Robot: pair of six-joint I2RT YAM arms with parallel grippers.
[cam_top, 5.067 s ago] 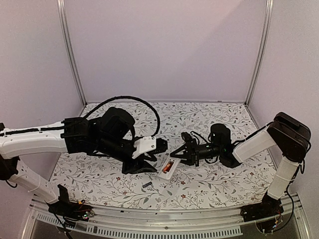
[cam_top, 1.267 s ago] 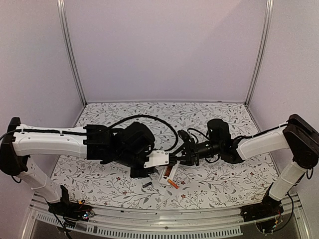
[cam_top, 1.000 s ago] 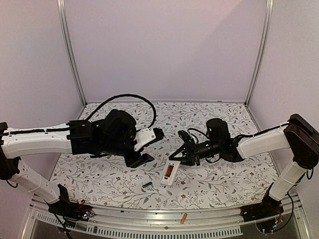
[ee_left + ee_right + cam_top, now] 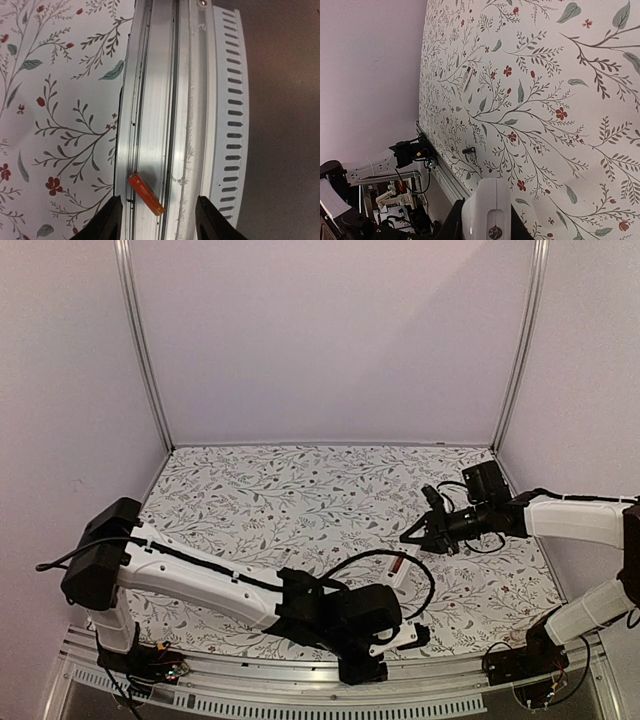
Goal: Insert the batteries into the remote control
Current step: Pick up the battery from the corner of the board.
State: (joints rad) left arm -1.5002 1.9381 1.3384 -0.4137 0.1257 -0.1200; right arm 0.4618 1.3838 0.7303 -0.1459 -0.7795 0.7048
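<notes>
Orange battery (image 4: 146,194) lies on the rail (image 4: 155,100) at six o'clock — left gripper (image 4: 159,200) spread astride it, right gripper (image 4: 486,200) pinched together.

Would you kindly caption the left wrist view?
Open left jaws poised over the orange battery lying in the aluminium edge rail.

left gripper (image 4: 159,222) — now over orange battery (image 4: 146,194) | right gripper (image 4: 417,537) — drawn back right

dark battery (image 4: 468,150), small white piece (image 4: 467,78), floral cloth (image 4: 555,75)
</notes>
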